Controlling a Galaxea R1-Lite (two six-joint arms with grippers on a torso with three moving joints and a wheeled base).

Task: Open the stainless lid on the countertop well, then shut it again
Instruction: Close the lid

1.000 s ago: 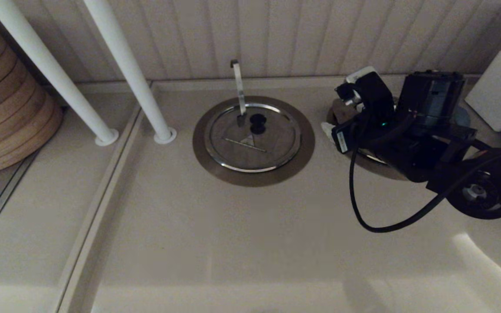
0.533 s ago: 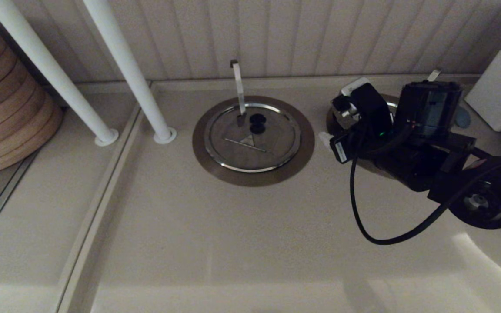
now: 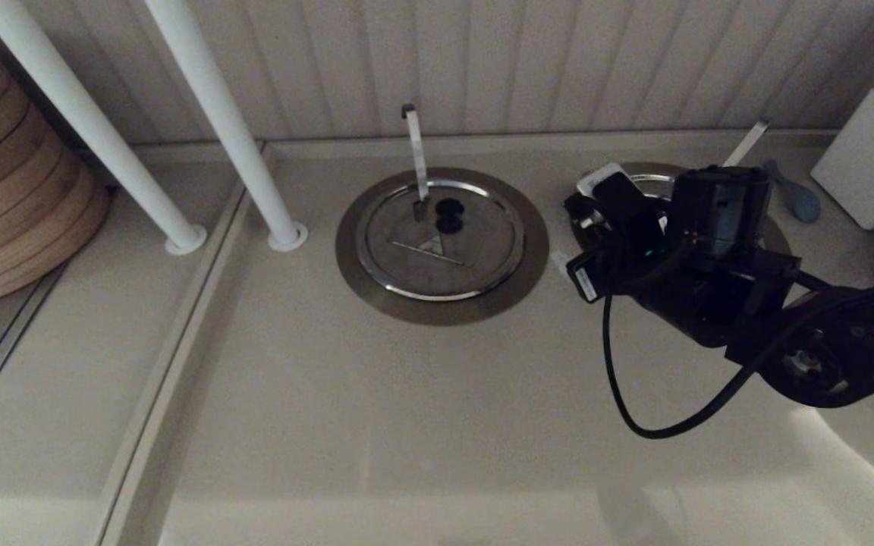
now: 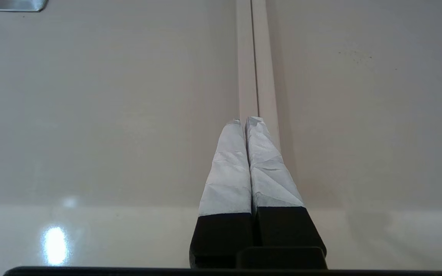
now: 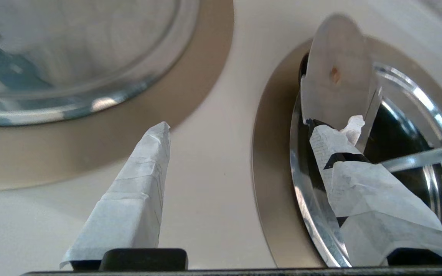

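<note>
The stainless lid [image 3: 650, 180] shows only a strip of shiny rim; my right arm hides the rest. In the right wrist view the stainless lid [image 5: 310, 199] sits inside the countertop well's brownish collar [image 5: 272, 172], with the slanted handle [image 5: 424, 156] crossing it. The same slanted handle [image 3: 744, 142] rises behind my arm. My right gripper [image 5: 244, 128] is open. One of its fingers hangs over bare counter, the other over the lid beside a pale round disc [image 5: 336, 73]. In the head view the right gripper [image 3: 580, 220] hangs at the collar's left edge. My left gripper [image 4: 247, 120] is shut over a counter seam.
A second lid [image 3: 441, 239], with an underlined triangle and an upright handle [image 3: 416, 152], lies left of my right gripper. Two white poles [image 3: 232, 129] and stacked bamboo steamers [image 3: 12, 174] stand at the left. A white box [image 3: 862, 167] and a bluish spoon [image 3: 790, 196] are at the right.
My right arm has drawn back toward me and a little left, uncovering the slanted handle and the spoon. Its gripper has stayed open.
</note>
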